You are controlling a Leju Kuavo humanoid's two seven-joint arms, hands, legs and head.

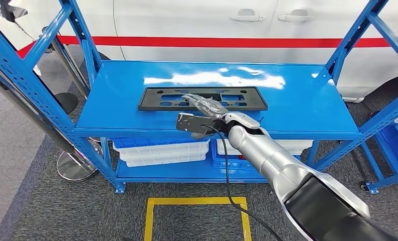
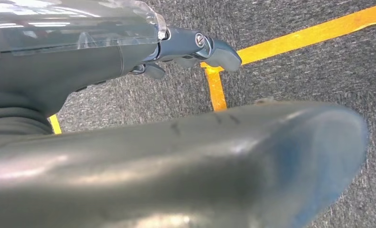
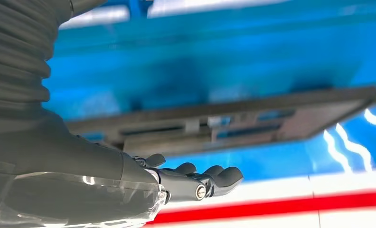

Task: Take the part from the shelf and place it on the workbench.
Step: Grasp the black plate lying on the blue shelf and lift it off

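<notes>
On the blue shelf (image 1: 297, 108), near the middle of its top board, lies the part (image 1: 157, 99), a flat black frame with several cut-outs, and its long axis runs from side to side, parallel to the front edge of the shelf. From the lower right of the head view the right arm reaches forward, and the right hand (image 1: 205, 106) is over the middle of the part, a little toward its near long edge. Its fingers (image 3: 213, 176) are extended and side by side, holding nothing; whether they already touch the part, I cannot tell. The left hand (image 2: 191, 50) hangs low over the grey carpet and the yellow floor tape (image 2: 290, 47), with fingers loosely curled and nothing in them. So the right hand is clearly the nearer one, and I judge that the grasp should close across the short width of the part, at its near edge.
</notes>
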